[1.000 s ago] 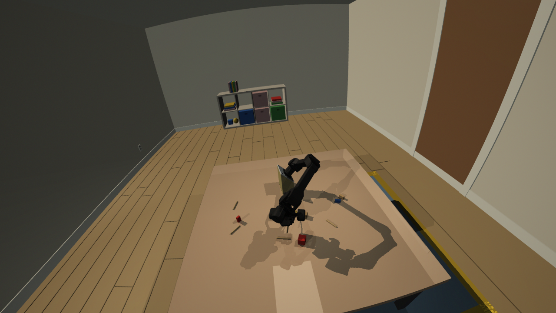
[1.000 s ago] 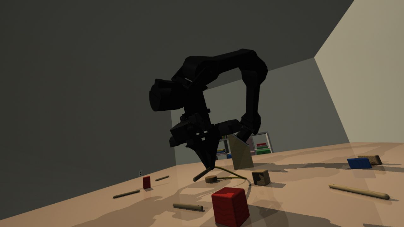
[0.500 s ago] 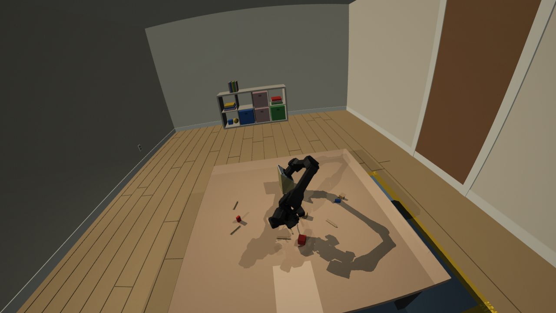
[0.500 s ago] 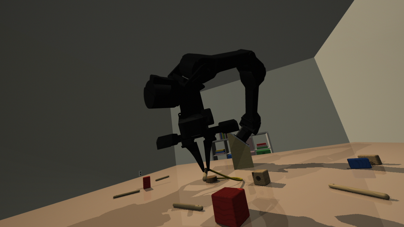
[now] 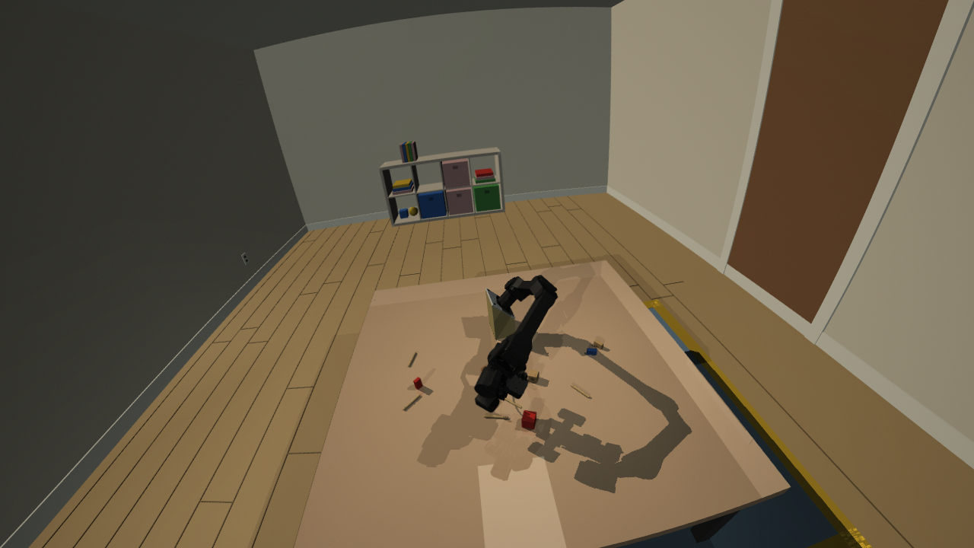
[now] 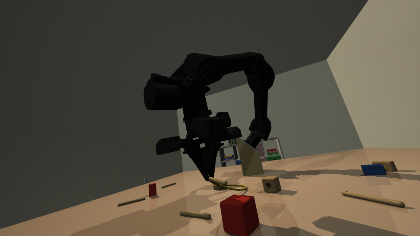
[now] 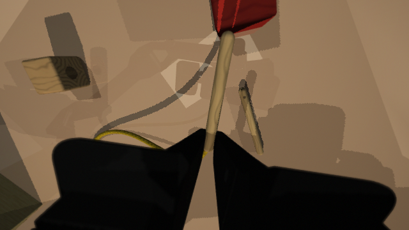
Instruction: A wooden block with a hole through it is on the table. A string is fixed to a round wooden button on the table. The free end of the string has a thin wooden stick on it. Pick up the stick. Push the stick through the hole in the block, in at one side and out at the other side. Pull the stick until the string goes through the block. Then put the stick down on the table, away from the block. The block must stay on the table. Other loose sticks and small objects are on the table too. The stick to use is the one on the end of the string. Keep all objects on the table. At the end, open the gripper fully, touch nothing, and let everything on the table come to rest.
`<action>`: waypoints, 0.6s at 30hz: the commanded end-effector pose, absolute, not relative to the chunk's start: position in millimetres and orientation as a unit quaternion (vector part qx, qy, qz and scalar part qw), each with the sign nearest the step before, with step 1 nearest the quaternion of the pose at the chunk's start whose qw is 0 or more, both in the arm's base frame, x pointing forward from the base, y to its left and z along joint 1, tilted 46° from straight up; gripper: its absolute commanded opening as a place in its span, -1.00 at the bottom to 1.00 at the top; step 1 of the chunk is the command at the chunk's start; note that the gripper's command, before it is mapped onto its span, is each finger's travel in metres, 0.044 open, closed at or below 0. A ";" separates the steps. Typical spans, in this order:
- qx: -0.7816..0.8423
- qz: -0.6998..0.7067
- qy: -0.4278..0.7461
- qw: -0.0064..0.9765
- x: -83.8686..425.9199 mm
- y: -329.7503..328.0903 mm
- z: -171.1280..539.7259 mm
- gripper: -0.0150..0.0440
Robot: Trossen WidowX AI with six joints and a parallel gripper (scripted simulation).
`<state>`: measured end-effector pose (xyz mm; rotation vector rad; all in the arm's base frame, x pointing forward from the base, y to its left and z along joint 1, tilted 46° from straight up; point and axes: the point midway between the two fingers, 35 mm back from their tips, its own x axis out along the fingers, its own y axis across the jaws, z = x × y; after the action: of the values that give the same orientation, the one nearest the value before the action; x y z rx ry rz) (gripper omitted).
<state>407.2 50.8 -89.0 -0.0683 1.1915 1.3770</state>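
Observation:
My gripper (image 6: pixel 208 178) (image 7: pixel 209 136) is shut on one end of the wooden stick (image 6: pixel 220 181) (image 7: pixel 220 83), above the table. In the wrist view the stick's free end points toward the large red block. The yellow string (image 6: pixel 241 185) (image 7: pixel 118 131) runs from the held end and bends in a loop beside the block. The round button (image 6: pixel 218 187) sits on the table behind the stick in the exterior view; the wrist view does not show it. The holed block (image 5: pixel 533 377) (image 6: pixel 271 185) (image 7: pixel 41 75) stands on the table, apart from the stick, with nothing visible in its hole.
The large red block (image 5: pixel 529 420) (image 6: pixel 239 215) (image 7: pixel 246 13) and a loose stick (image 5: pixel 496 416) (image 6: pixel 195 215) (image 7: pixel 250 118) lie near the gripper. Another loose stick (image 5: pixel 580 390) (image 6: pixel 372 199), a blue block (image 6: pixel 372 169) and a plain wooden block (image 6: pixel 389 165) lie right. A small red block (image 6: pixel 152 189) stands left.

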 end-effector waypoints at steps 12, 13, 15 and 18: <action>-0.198 0.705 0.336 0.592 423.1 50.8 -92.7 -0.49; -0.210 0.711 0.323 0.589 424.1 50.8 -93.0 -0.49; -0.232 0.721 0.296 0.582 426.1 50.8 -93.5 -0.49; -0.265 0.735 0.256 0.570 429.1 50.7 -94.2 -0.49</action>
<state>425.6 50.4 -93.6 -0.5511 0.6855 1.6889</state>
